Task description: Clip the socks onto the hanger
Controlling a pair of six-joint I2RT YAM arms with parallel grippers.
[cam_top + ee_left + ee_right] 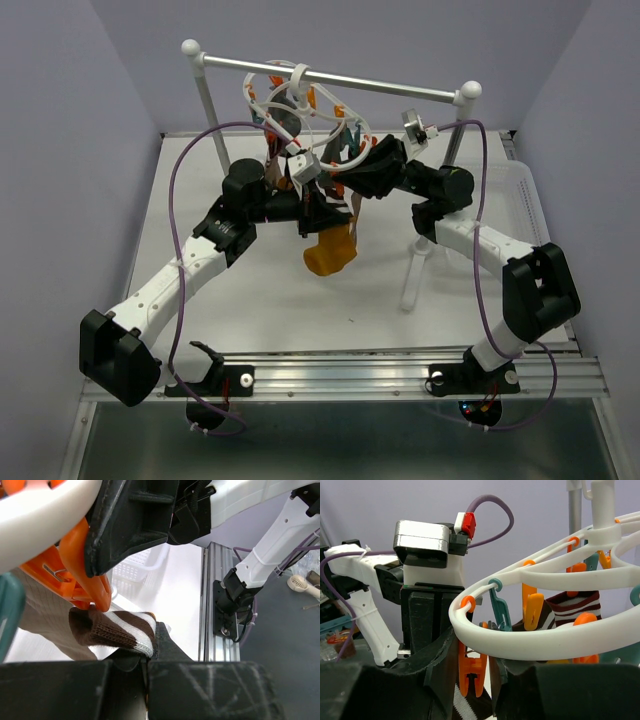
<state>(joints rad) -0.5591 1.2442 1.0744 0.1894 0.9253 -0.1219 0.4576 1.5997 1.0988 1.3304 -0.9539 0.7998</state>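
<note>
The hanger [530, 647] hangs from the crossbar of the white rack [330, 80] over the far half of the table [250, 300]. Both arms reach up to the near side of its ring.

The left end effector [146, 667] is pressed together on a brown-and-white striped sock [117, 630]. It pinches the sock below its cuff, so the striped cuff sticks out beyond the fingertips. The right end effector [472, 680] reaches in from the right with an orange clip [75, 580] between its fingers. We judge that it is squeezing the clip's handles to part the jaws, though neither wrist view shows the gap itself.

The coming move turns on one relation. The sock's free edge lies just under the clip's lower tip, touching it or nearly so; we cannot tell which. The sock's cuff runs roughly level from the left fingers straight toward the clip, while the clip's mouth points down. So we read the sock as sitting a little below and to the near left of where it must go. The left arm is the nearer one and the one to carry it, up and in between the jaws, before the right arm lets the clip close.

Another striped sock [575, 605] is already clipped on the far side of the ring. The mustard foot of the held sock [330, 252] hangs below the arms.
</note>
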